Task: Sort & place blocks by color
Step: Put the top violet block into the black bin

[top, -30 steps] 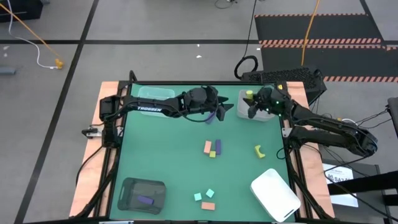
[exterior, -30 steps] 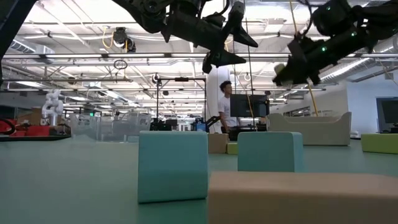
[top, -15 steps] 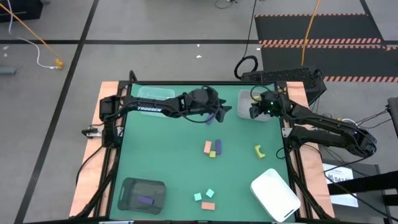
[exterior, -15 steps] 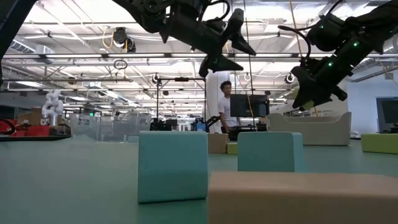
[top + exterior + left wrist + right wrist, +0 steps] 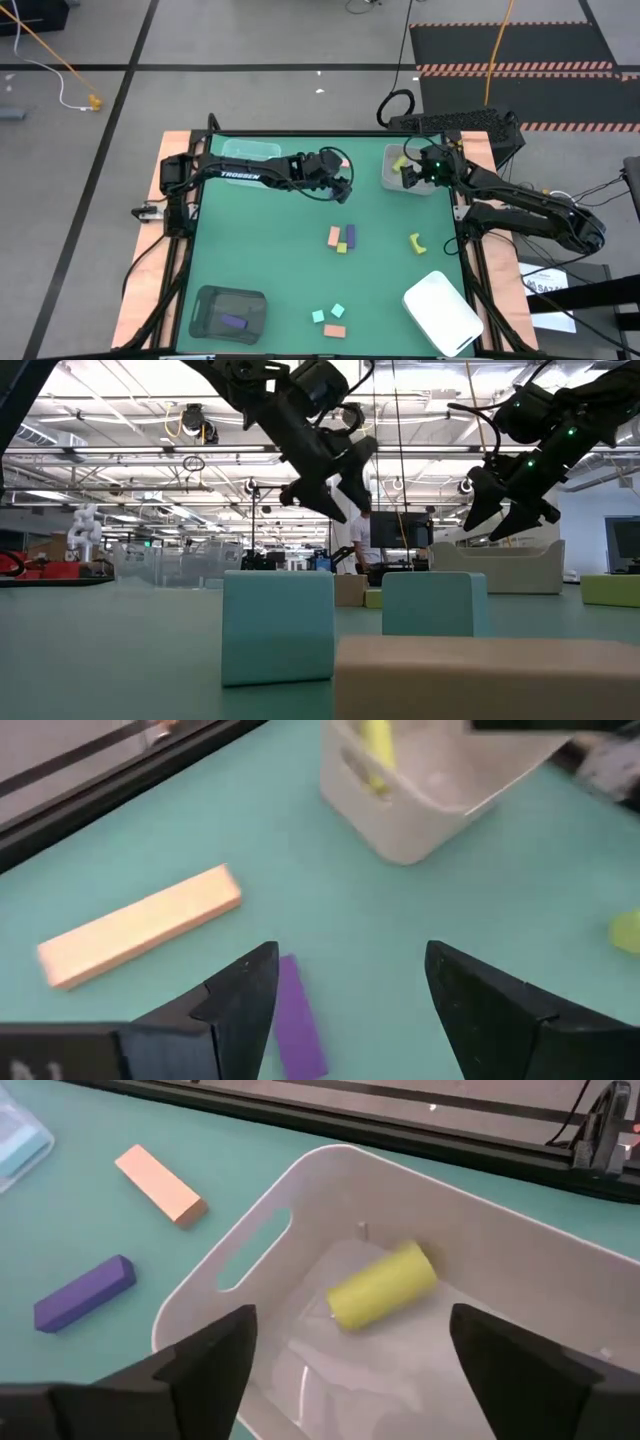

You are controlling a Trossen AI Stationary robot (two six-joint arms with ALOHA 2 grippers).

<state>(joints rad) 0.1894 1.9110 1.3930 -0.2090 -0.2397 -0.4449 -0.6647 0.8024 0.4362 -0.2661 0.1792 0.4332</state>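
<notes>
Blocks (image 5: 341, 238) scattered on green table (image 5: 260, 250) — both jaws released, workshop room beyond.

Below me the grey concrete floor (image 5: 250, 40) carries dark lines, an orange cable (image 5: 45, 45) and a black mat with red-striped edges (image 5: 510, 50). My green-topped table (image 5: 270, 250) sits on a pale wooden base (image 5: 150, 270). Looking level across it, I see a bright hall with white ceiling trusses (image 5: 120, 400), a beige plastic bin and a person standing at a dark monitor (image 5: 360, 530).
</notes>
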